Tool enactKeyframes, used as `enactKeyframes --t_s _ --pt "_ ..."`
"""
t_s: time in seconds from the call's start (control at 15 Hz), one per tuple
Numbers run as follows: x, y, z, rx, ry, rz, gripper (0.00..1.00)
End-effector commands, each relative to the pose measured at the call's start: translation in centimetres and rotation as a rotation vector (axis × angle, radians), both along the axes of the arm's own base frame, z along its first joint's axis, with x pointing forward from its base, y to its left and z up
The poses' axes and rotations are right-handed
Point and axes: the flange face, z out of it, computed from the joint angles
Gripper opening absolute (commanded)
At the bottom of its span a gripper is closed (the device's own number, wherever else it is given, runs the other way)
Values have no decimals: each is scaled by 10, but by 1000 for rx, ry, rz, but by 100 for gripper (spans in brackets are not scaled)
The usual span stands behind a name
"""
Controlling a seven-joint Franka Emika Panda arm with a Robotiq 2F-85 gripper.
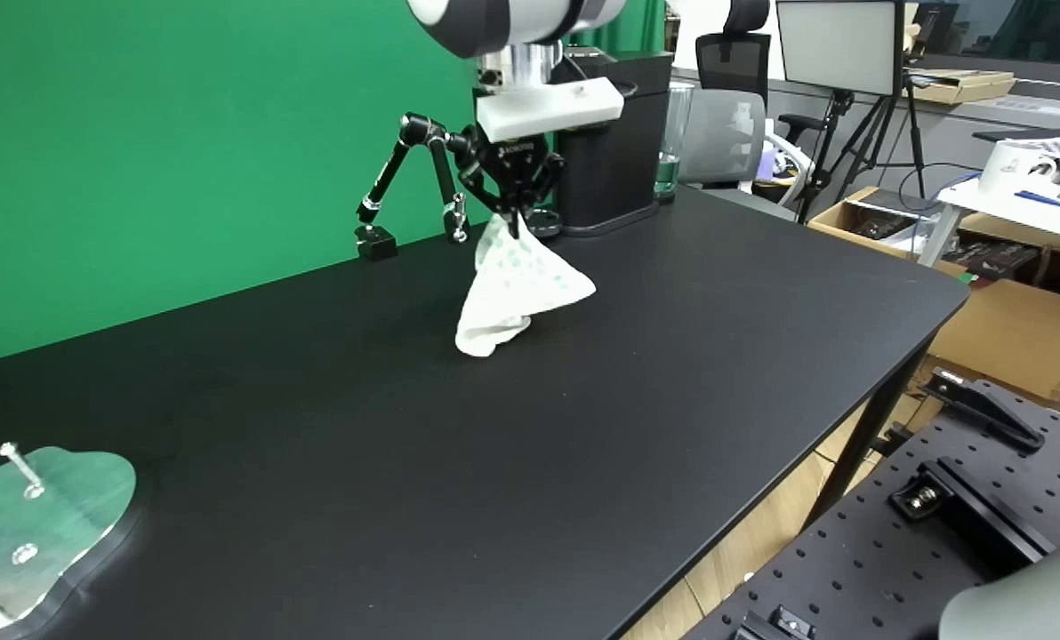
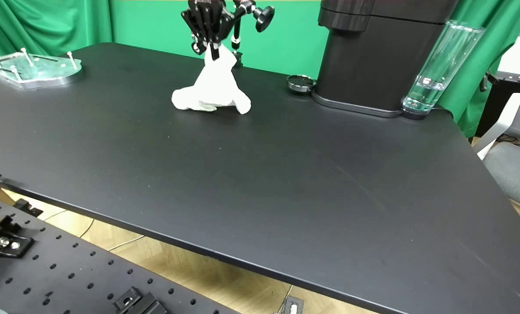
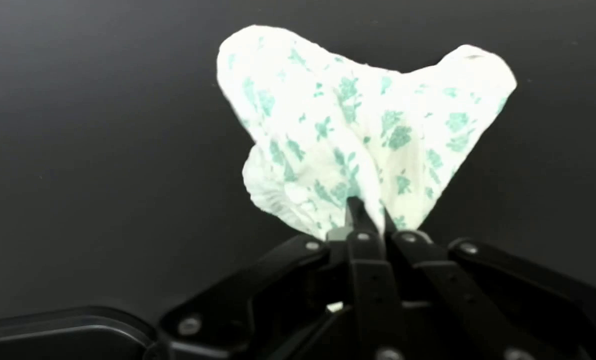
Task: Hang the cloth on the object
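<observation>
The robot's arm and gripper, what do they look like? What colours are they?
The arm is rounded and white with dark grey bands, then a shiny silver cylinder and a chunky white block. The gripper is black, with thin jointed bars, round silvery screws and narrow jaws. Small pale lettering on it is too blurry to read.
</observation>
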Motion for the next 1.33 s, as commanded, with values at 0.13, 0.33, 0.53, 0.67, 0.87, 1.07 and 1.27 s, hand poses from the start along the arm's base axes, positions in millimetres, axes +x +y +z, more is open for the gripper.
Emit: enactKeyframes --t_s 0.13,0.33,0.53,0.67,0.87,1.07,1.27 --pt "34 37 74 74 -63 -7 1" --pt "44 50 94 99 -90 7 1" --pt "46 57 98 111 -92 13 1" --pt "44 61 97 107 -82 7 1" --pt "37 69 83 103 -53 -9 1" --pt "33 84 71 101 -21 -6 1" --pt "31 91 64 94 0 -5 1"
